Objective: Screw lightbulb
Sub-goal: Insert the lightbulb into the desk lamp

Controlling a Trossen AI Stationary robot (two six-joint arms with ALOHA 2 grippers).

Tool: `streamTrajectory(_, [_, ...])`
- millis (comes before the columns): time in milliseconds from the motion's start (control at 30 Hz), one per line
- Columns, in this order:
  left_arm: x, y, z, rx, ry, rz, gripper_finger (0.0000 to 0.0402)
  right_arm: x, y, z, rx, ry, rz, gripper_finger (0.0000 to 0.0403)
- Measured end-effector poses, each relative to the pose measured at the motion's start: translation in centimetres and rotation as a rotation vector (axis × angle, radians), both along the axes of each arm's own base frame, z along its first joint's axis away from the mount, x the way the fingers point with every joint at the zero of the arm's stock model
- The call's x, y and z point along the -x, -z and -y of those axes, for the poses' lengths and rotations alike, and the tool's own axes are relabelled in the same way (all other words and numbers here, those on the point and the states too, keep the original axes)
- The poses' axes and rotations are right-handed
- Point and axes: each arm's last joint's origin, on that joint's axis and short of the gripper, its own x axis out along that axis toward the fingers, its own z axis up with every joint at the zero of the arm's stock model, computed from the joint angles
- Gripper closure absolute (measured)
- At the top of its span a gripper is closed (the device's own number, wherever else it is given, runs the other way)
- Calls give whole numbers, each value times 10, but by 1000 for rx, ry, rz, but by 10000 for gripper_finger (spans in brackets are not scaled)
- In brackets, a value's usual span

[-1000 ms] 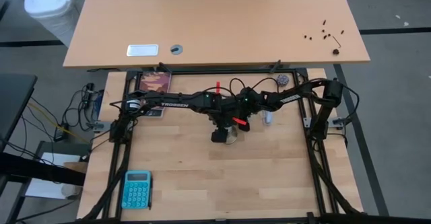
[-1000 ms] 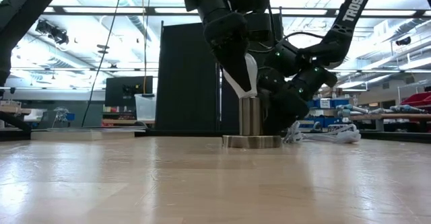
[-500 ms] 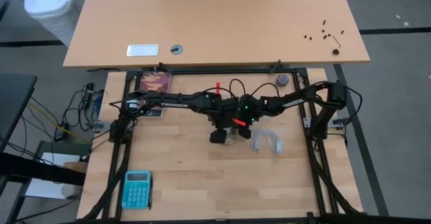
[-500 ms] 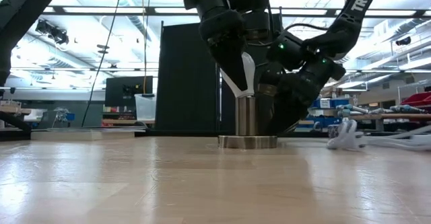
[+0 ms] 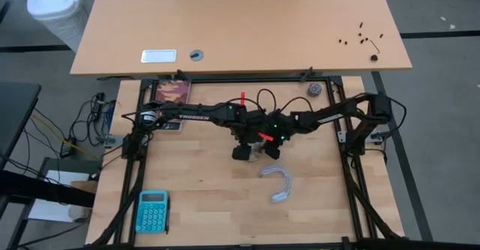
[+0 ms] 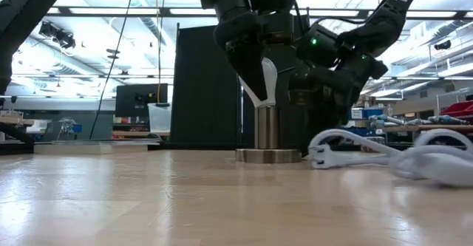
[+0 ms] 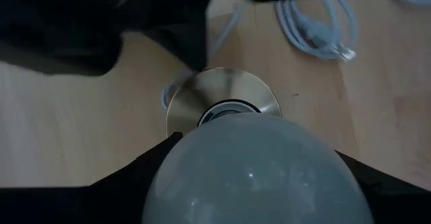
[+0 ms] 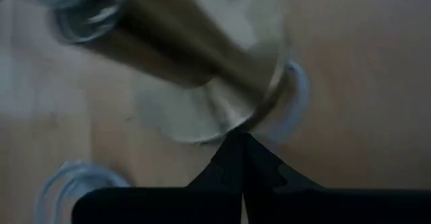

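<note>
Wooden table (image 5: 202, 197), lightbulb (image 6: 267, 80) upright, base down into socket (image 6: 268, 137), held by left tool (image 6: 260, 91), right tool (image 8: 241, 158) closed beside.

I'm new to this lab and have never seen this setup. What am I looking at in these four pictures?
Two dark robot arms work at a wooden table. One picture looks straight down, one looks level across the tabletop, and two come from cameras on the arms' wrists. The left claw holds a white lightbulb over a metal socket standing on its round base. The right claw is shut, beside that base. A white cord lies loose on the table, and a teal calculator sits at a corner.
</note>
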Motion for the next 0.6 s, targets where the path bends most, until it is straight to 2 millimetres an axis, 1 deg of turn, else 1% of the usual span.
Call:
streamTrajectory(100, [0,0,0,-7,-2,-1,142,0,-6,-9,-20,18,-3,400])
streamTrajectory(267, [0,0,-1,-15,-1,5,142,-4,-8,-33,-40,-34,17,401])
streamTrajectory(400, [0,0,-1,-14,1,3,142,-7,-11,-50,-32,-28,37,401])
streamTrajectory(500, [0,0,-1,-11,0,1,142,-7,-10,-54,25,37,29,397])
streamTrajectory(600, [1,-2,-1,-10,0,-8,142,-8,-10,-53,86,82,34,380])
